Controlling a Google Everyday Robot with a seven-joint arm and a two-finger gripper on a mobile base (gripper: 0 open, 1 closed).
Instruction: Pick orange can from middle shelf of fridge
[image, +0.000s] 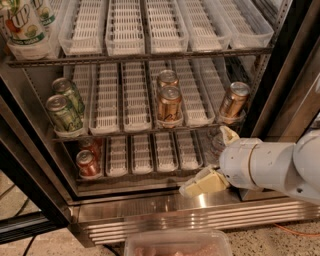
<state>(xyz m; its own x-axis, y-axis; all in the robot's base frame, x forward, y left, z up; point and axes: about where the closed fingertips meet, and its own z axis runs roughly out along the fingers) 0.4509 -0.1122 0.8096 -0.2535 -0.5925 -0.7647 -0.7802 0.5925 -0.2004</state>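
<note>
Three copper-orange cans stand on the middle shelf of the fridge. Two are in a centre lane, one in front of the other, and a third stands at the right end. My gripper is at the lower right, in front of the lowest shelf. It is below and a little left of the right orange can and holds nothing. Its cream fingers are spread, one low over the steel base and one just under the middle shelf's front edge.
Two green cans stand at the left of the middle shelf. Small red cans sit on the lowest shelf at the left. A large soda bottle stands at the top left. A clear plastic container lies on the floor in front. The dark door frame rises at the right.
</note>
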